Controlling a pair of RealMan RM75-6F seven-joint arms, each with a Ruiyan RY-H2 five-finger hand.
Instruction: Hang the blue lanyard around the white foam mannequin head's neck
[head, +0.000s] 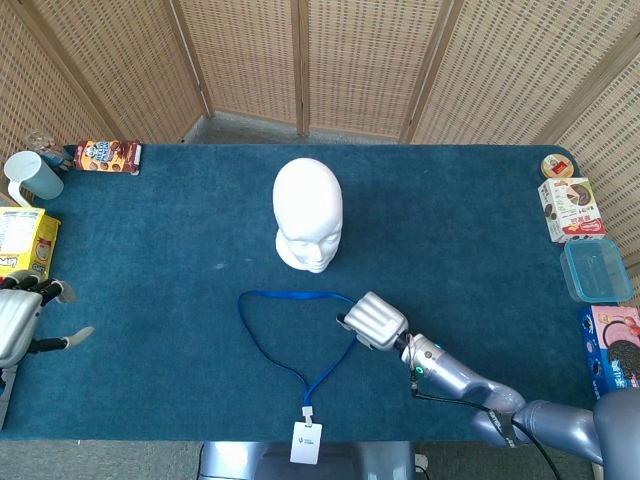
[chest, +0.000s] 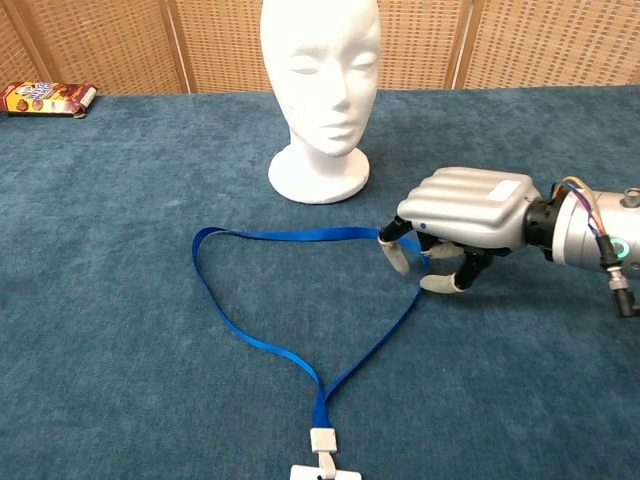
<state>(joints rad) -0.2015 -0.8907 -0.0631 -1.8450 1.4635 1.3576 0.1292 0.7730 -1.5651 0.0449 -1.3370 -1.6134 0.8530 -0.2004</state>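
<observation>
Your flat blue lanyard (chest: 262, 343) lies in a teardrop loop on the napped teal cloth (head: 470, 240), its white badge (head: 306, 442) nearest you, just in front of the smooth white foam mannequin head (head: 308, 212). Your right hand (chest: 458, 215) sits palm-down over the loop's right corner, fingers curled with tips (chest: 398, 260) at the ribbon; whether they actually pinch it, you cannot tell. Your left hand (head: 18, 320) hovers over the table's left edge, fingers apart, holding nothing.

Silver arms, silver hands with pale-tipped dark fingers

The right hand (chest: 455, 225) has a ribbed silver metal back shell, black finger segments and cream fingertips (chest: 399, 259); its silver cylindrical wrist at the right edge carries coloured wires and a small green light. At the head view's lower left, the left hand (head: 22, 322) matches it.
</observation>
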